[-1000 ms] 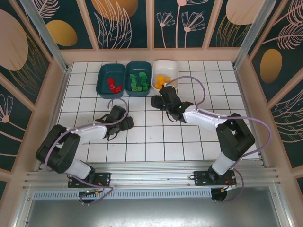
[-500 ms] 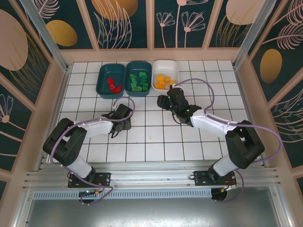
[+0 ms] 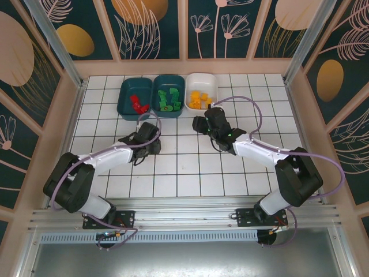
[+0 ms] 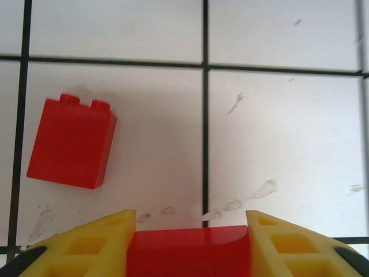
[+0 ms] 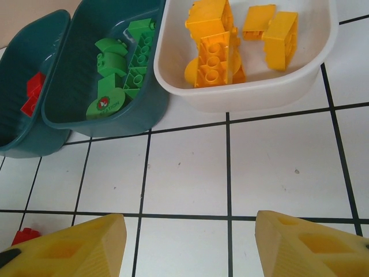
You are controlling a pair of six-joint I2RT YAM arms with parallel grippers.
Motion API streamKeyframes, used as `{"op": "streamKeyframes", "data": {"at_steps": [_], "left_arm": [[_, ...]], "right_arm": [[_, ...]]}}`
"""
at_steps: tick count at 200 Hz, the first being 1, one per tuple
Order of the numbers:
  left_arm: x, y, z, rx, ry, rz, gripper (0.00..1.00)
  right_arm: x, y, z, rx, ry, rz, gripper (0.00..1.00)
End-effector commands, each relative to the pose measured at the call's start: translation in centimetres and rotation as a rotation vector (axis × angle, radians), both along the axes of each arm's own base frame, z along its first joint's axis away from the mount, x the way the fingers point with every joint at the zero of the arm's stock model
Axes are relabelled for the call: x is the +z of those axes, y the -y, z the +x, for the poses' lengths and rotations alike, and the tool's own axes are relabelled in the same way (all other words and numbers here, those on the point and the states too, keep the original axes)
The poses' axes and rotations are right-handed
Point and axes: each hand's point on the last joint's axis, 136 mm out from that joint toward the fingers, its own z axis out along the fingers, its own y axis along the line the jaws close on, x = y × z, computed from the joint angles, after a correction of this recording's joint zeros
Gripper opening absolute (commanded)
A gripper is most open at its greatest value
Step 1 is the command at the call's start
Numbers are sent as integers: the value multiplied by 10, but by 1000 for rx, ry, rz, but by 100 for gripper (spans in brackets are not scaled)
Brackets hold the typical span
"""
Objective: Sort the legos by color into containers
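— White-tiled tabletop [image 3: 230,173], floral wall panels [image 3: 144,29] all round.
— Coloured plastic bricks [image 5: 213,52] sit in three shallow tubs [image 5: 259,95] at twelve o'clock; left fingers [image 4: 86,248] pinch a red brick [image 4: 188,251]; right fingers [image 5: 63,245] spread.

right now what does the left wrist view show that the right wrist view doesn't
Left wrist: the left gripper closed on a gripped red lego, and a loose red lego lying on the tiles beyond it, to the left.
Right wrist: the right gripper open and empty, facing a white tub of orange-yellow legos, a teal tub of green legos, and a second teal tub with red legos.
Both: yellow fingers and the white tiled floor. Right wrist also catches a red piece lower left; which lego is unclear.
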Motion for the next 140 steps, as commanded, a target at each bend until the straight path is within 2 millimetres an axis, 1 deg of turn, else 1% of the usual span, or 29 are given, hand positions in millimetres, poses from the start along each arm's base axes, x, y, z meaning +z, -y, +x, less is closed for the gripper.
{"op": "streamKeyframes", "data": {"at_steps": [1,13,17,20,25,36,53,59,67,82,86,87,90,94,111,119,127,128,129,134,140], "left_arm": [[41,9,21,-18,86,8,36],[57,10,33,-13,126,25,36],[55,8,34,-10,123,40,36],[68,12,43,-6,152,30,36],[75,12,50,0,169,29,36],[84,10,67,26,189,13,36],[91,2,94,68,203,-58,35],[93,-3,105,86,208,-84,35],[94,-16,119,125,215,-100,35],[93,-39,144,189,220,-97,36],[97,-45,149,204,228,-102,36],[91,-47,152,209,215,-98,36],[84,-50,156,218,201,-94,36],[81,-55,162,228,195,-96,36],[69,-72,185,266,182,-103,36],[60,-79,197,284,167,-87,36],[55,-83,209,295,153,-66,36],[57,-83,212,296,158,-67,37],[53,-84,211,298,148,-61,37],[52,-85,218,297,143,-55,37],[45,-85,225,299,126,-42,38]], "right_arm": [[16,12,1,-45,41,12,61],[17,15,0,-51,40,9,61],[17,16,-1,-52,39,7,61],[17,16,-1,-53,40,7,61],[17,18,-2,-54,38,5,61],[17,20,-4,-57,33,3,61],[16,22,-6,-58,24,-5,61],[17,23,-7,-56,22,-9,61],[18,25,-9,-56,17,-16,61],[21,35,-15,-71,9,-34,61],[21,38,-16,-77,6,-40,61],[22,39,-17,-77,6,-39,61],[22,41,-18,-82,3,-42,61],[24,45,-20,-88,4,-40,61],[23,62,-29,-115,-16,-37,61],[20,71,-33,-134,-28,-38,61],[19,79,-38,-148,-35,-36,61],[18,80,-39,-151,-37,-36,61],[19,81,-40,-151,-36,-34,61],[17,85,-43,-160,-41,-34,61],[17,90,-46,-169,-45,-32,62]]}}
